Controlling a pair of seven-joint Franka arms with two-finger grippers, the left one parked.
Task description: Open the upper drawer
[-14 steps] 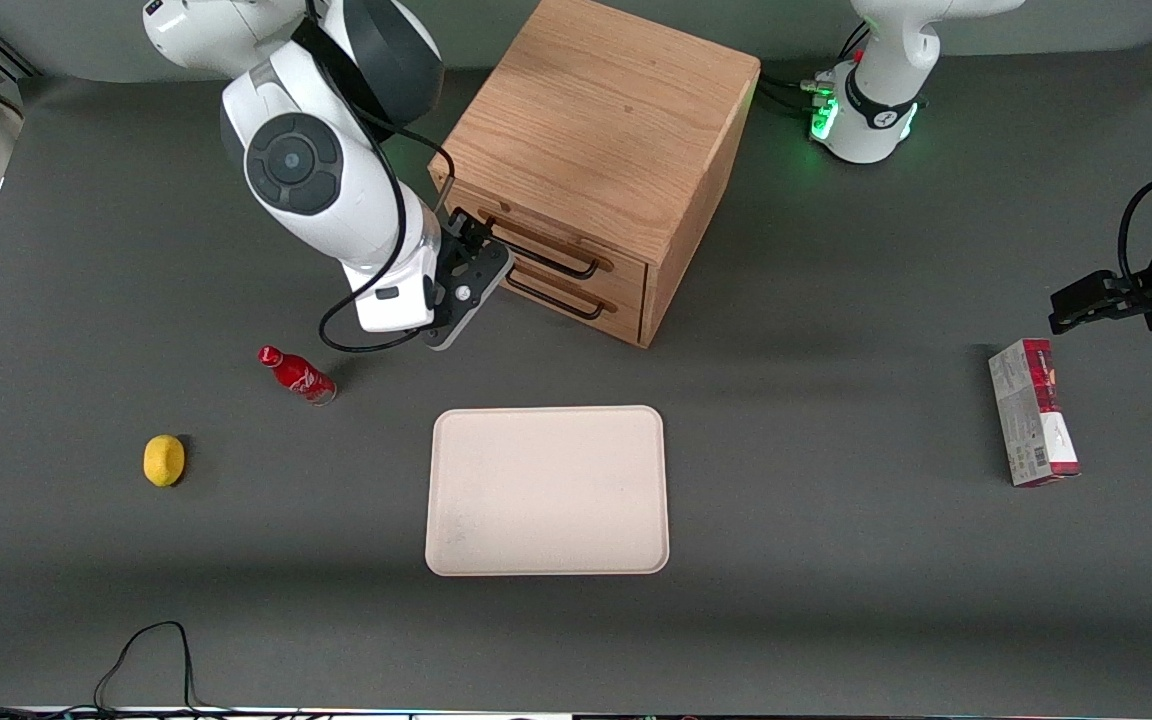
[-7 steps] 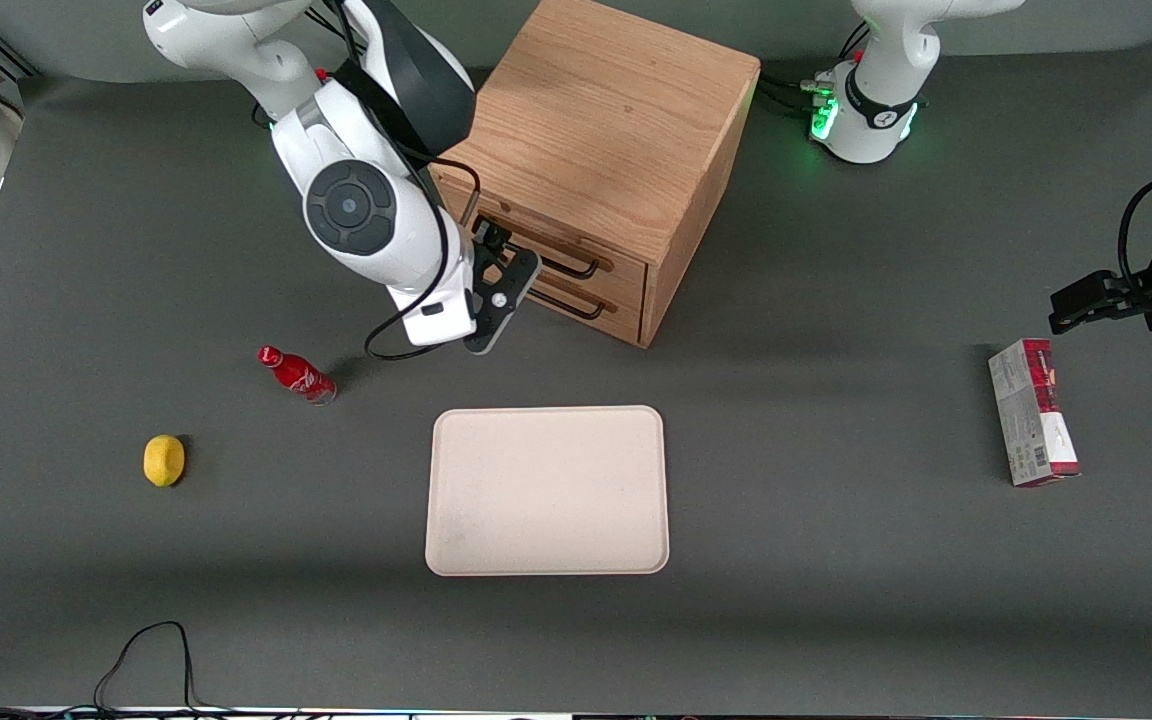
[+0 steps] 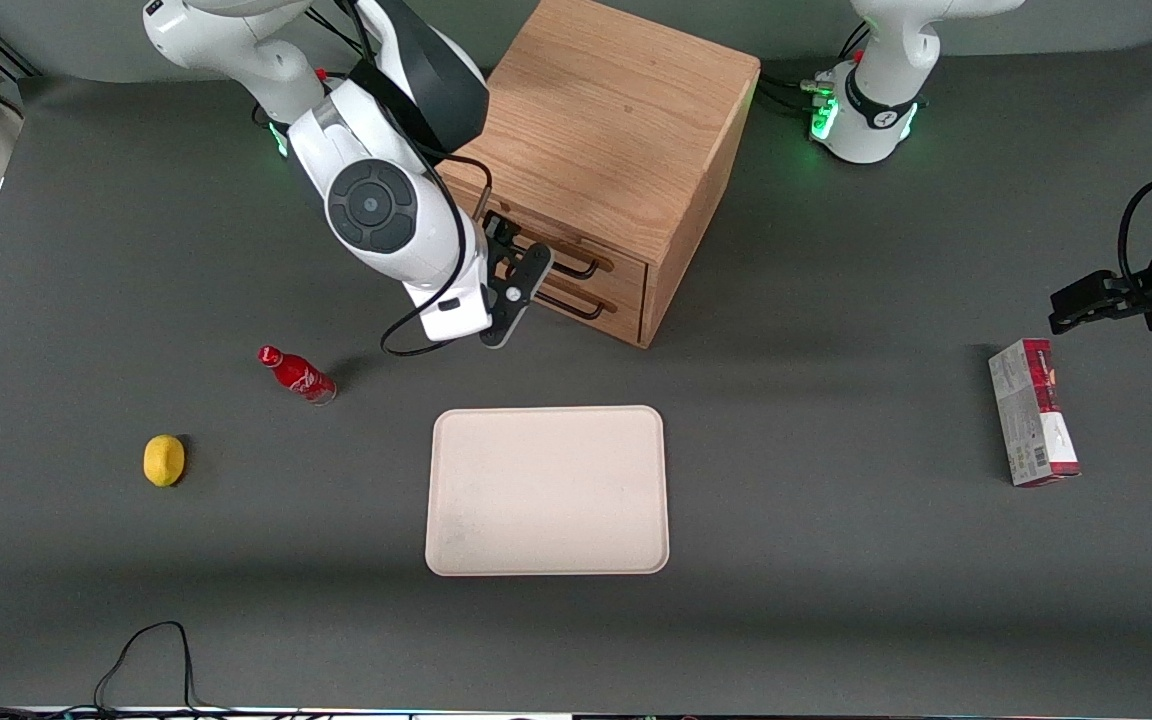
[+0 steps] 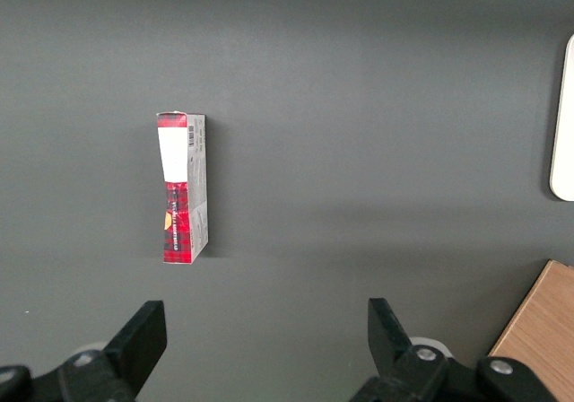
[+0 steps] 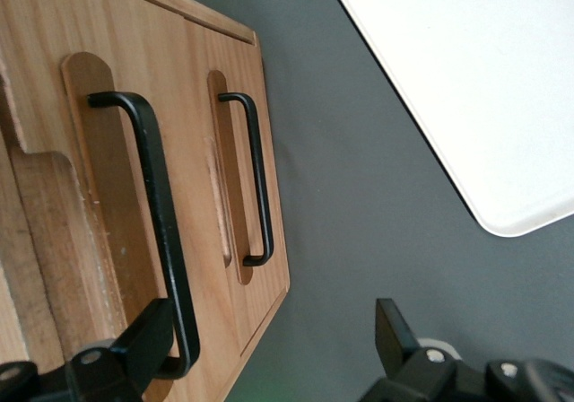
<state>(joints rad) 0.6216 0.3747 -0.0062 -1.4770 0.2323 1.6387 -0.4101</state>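
A dark grey counter (image 3: 836, 560) seen from the front, described from the left edge across. At the left of the frame lies a yellow lemon (image 3: 164, 460), and just to its upper right a small red bottle (image 3: 297, 374) standing upright. Above them, upper left of centre, the white working arm reaches down toward an oak cabinet (image 3: 606, 130), and its hand (image 3: 514, 262) sits right at the cabinet's drawer front. In the wrist view the hand is released — its two black fingers spread wide, one finger (image 5: 148, 344) beside the end of the handle (image 5: 157, 214) of the upper drawer (image 5: 108, 196), nothing clasped between them. The upper drawer is in the cabinet's front at upper centre of the front view, above the lower drawer (image 3: 596, 300); both look fully shut. So, as a judgement, the approach looks nearly done — gripping the handle and pulling the drawer out are both left. At lower centre lies a pale tray (image 3: 547, 490), and at the right a red carton (image 3: 1032, 412).
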